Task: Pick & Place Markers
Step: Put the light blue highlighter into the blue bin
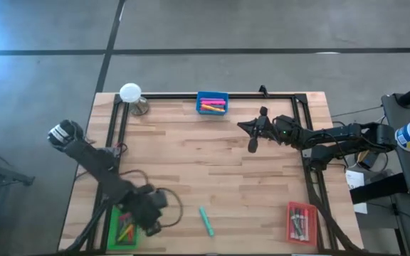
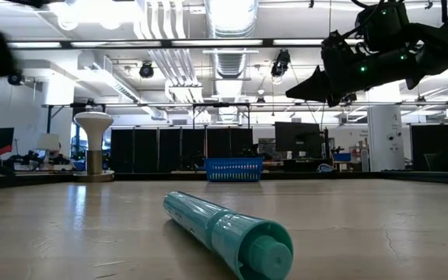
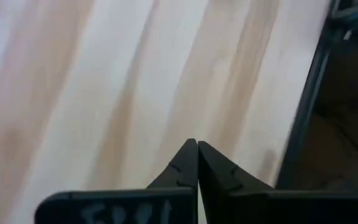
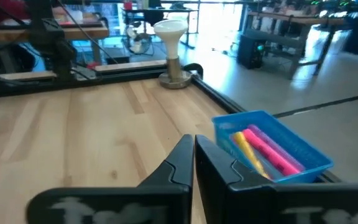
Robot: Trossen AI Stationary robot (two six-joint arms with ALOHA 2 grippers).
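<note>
From above we are seeing a teal marker (image 1: 205, 221) lying alone on the wooden table (image 1: 191, 156), near its front edge; the low view is showing it close up, cap toward us. The left pincer (image 1: 150, 226) is hanging just right of the green tray (image 1: 112, 231) at the front left corner, clenched and empty (its wrist view is showing only bare wood). The right pincer (image 1: 253, 144) is hovering clenched and empty near the blue tray (image 1: 212, 104) with pink and yellow markers (image 4: 263, 149). The middle of the table is lying open. A red tray (image 1: 301, 222) is sitting front right, a white lamp (image 1: 131, 93) back left.
</note>
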